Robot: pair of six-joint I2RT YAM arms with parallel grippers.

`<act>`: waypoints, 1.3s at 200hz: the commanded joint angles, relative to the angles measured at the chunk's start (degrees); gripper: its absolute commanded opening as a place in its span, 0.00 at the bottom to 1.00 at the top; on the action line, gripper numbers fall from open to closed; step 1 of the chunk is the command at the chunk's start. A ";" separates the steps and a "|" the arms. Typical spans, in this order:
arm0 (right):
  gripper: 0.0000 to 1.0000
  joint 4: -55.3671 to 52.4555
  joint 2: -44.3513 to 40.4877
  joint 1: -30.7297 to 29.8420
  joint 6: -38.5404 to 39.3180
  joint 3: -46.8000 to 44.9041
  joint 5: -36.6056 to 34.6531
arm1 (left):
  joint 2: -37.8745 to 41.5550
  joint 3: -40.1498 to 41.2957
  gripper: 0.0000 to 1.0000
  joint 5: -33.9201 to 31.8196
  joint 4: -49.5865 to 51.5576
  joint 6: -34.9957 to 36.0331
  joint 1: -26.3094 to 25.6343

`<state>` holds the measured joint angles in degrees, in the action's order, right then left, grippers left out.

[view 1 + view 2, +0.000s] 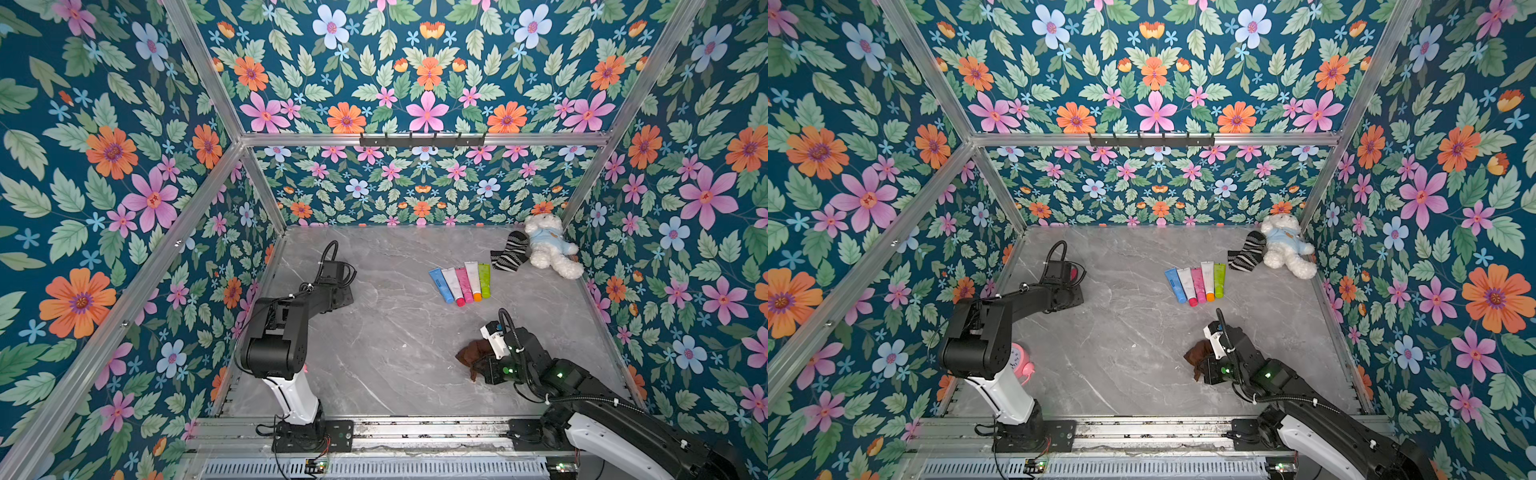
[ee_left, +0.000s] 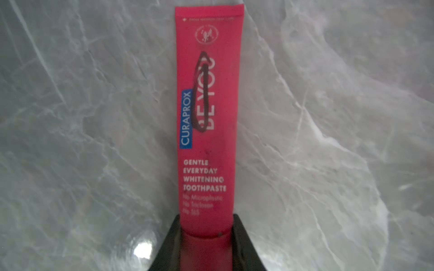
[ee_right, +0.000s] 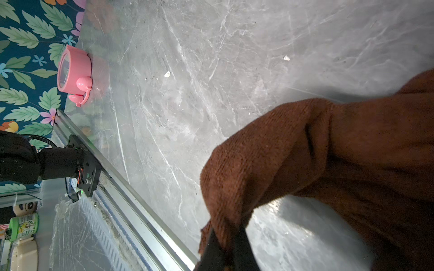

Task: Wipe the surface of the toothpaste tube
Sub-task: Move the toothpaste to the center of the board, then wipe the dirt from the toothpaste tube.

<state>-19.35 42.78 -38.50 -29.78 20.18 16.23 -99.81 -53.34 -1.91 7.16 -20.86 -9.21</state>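
A: What are the arms like?
B: Both black and boxy at the joints, the left arm (image 1: 278, 332) and right arm (image 1: 536, 353) each with a white shell (image 1: 291, 395) on the lowest link.
A: Cables?
B: A black cable (image 1: 328, 253) loops at each wrist. Green lights (image 1: 506, 370) glow on the right arm; the left fingers (image 2: 245, 253) are black wedges.

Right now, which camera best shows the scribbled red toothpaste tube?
The left wrist view: the red toothpaste tube runs down its middle, black scribble plain. A top view catches a red sliver; the right wrist view shows none.
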 commanded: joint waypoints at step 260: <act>0.00 16.36 23.40 0.68 -1.86 5.91 1.36 | 11.33 14.85 0.15 -11.55 -7.08 3.35 -69.23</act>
<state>-8.86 62.83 -36.32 -30.94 25.63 17.54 -88.07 -38.74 -13.34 2.61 -19.27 -78.43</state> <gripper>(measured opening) 0.073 0.307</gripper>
